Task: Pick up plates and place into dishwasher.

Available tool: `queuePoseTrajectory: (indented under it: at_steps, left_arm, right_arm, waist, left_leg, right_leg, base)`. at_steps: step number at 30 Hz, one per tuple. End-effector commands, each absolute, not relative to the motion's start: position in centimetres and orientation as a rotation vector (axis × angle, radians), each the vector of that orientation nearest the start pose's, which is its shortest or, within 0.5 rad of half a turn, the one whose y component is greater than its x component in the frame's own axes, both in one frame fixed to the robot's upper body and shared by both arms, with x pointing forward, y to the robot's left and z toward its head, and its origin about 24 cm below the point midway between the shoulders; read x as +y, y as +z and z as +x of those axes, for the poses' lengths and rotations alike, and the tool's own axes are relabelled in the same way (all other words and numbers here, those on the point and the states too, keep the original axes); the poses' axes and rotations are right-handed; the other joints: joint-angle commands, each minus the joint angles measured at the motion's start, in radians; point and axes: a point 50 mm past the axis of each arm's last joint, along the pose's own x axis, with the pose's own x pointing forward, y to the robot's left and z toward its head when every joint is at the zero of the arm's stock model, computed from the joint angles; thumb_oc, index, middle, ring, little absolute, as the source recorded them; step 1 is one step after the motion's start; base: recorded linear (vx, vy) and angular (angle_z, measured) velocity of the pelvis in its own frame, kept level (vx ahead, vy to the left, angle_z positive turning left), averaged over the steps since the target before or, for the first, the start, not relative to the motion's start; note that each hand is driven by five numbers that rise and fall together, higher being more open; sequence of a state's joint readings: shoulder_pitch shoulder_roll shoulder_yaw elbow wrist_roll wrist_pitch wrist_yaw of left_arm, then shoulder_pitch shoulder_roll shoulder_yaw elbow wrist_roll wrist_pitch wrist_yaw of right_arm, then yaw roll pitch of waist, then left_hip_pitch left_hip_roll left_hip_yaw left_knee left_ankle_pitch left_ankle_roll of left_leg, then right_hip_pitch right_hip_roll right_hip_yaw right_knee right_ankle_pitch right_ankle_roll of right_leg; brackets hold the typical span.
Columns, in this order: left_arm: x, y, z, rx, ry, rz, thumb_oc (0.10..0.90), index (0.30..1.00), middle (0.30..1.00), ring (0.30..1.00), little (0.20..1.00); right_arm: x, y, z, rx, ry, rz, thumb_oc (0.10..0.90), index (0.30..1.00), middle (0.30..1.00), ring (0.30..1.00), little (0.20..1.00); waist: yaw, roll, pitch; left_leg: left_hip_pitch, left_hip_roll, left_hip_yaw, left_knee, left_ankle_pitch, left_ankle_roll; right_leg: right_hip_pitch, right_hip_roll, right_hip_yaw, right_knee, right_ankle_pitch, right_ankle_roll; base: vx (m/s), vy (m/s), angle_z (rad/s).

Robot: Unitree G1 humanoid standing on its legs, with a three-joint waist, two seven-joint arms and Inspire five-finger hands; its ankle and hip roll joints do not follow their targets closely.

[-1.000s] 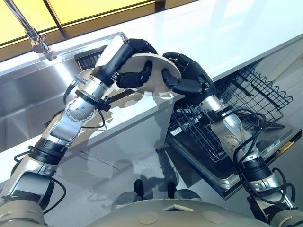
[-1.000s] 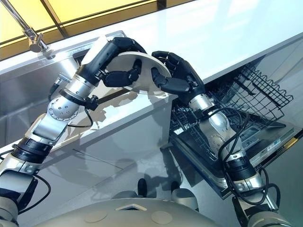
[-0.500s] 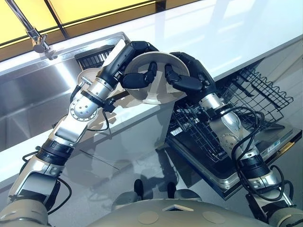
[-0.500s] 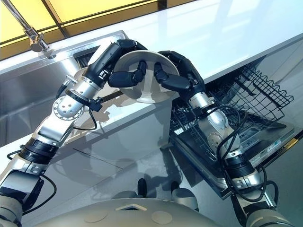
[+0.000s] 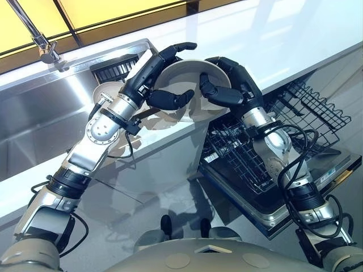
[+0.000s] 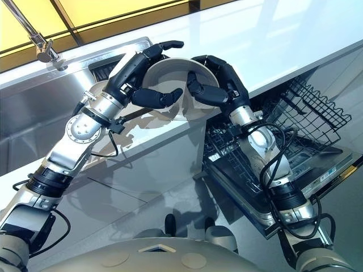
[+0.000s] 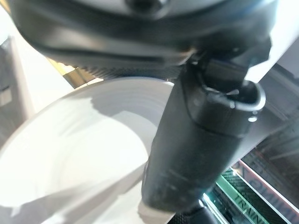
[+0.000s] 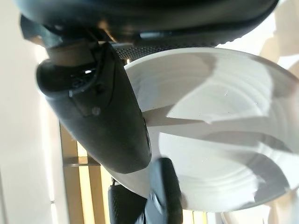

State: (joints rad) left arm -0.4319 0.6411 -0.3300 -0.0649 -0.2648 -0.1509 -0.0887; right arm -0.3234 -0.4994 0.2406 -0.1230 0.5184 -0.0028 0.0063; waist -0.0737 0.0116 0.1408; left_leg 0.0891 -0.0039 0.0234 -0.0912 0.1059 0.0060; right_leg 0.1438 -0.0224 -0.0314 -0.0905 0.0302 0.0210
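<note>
**Item 1: plate (image 5: 190, 75).** Pale, round, shallow. It is held in the air on edge, face toward the robot, at 12 o'clock of the scene above the front edge of the counter (image 5: 272, 34). It touches neither the counter nor the rack. The upright tilt probably suits the rack's slots.

**Item 2: left hand (image 5: 148, 71).** At 9 o'clock of the plate. The fingers (image 5: 180, 47) are stretched nearly straight behind and above the rim, slightly spread. The thumb (image 7: 201, 140) lies across the plate's face. This reads as the hand opening to let go of the plate, not a firm clasp.

**Item 3: right hand (image 5: 238, 79).** At 3 o'clock of the plate. The fingers curl over the far rim and the thumb (image 8: 103, 107) presses on the face, pinching the plate. As the hand nearer the dishwasher, it seems meant to carry the plate across.

**Item 4: dishwasher rack (image 5: 306, 107).** Dark wire, drawn out over the open door (image 5: 334, 164), at 4 o'clock of the plate and lower. No plates can be made out in it.

**Item 5: second plate (image 5: 105, 90).** In the sink (image 5: 39, 119), at 9 o'clock, behind the left wrist, awaiting its turn.

**Item 6: faucet (image 5: 41, 42).** At 10 o'clock, above the sink.

**Status.** Transfer step in hand; placing not yet done. The descent must clear the counter edge.
</note>
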Motion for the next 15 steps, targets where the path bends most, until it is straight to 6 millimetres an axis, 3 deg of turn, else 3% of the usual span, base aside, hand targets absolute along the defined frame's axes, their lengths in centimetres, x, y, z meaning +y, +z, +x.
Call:
queuePoseTrajectory:
  at_steps: [1,8,11,15]
  left_arm:
    - [14.1,21.6,29.3,-0.68,-0.475,0.35,0.8,0.9,0.9,0.9,0.9]
    - [16.1,22.0,29.7,-0.65,-0.393,0.336,0.8,0.9,0.9,0.9,0.9]
    - [16.7,21.9,29.8,-0.641,-0.363,0.325,0.8,0.9,0.9,0.9,0.9]
    - [18.0,21.7,29.7,-0.627,-0.309,0.334,0.8,0.9,0.9,0.9,0.9]
  right_arm:
    - [-15.3,23.9,28.5,-0.78,0.266,-0.042,0.1,0.3,0.3,0.3,0.2]
    - [-18.2,25.4,28.3,-0.881,0.026,-0.227,0.1,0.3,0.3,0.3,0.2]
    - [-20.0,26.2,28.2,-0.96,-0.206,-0.26,0.1,0.3,0.3,0.3,0.2]
    - [-23.9,27.8,27.5,-1.086,-0.645,-0.473,0.1,0.3,0.3,0.3,0.2]
  waist:
    - [-0.001,0.002,-0.077]
    - [0.002,0.006,-0.08]
    - [0.007,0.007,-0.078]
    - [0.017,0.01,-0.077]
  left_leg:
    - [0.03,0.003,0.013,0.004,-0.099,0.008]
    - [0.029,0.003,0.006,0.004,-0.098,0.006]
    - [0.031,0.003,0.002,0.004,-0.099,0.004]
    - [0.032,0.002,-0.009,0.006,-0.102,0.002]
  right_leg:
    - [-0.055,0.038,-0.006,0.086,-0.052,0.022]
    - [-0.049,0.037,-0.008,0.081,-0.055,0.02]
    - [-0.045,0.035,-0.013,0.079,-0.055,0.02]
    - [-0.038,0.035,-0.022,0.078,-0.059,0.019]
  base:
    - [0.0,0.0,0.0]
    - [0.0,0.0,0.0]
    - [0.0,0.0,0.0]
    - [0.04,-0.013,0.04]
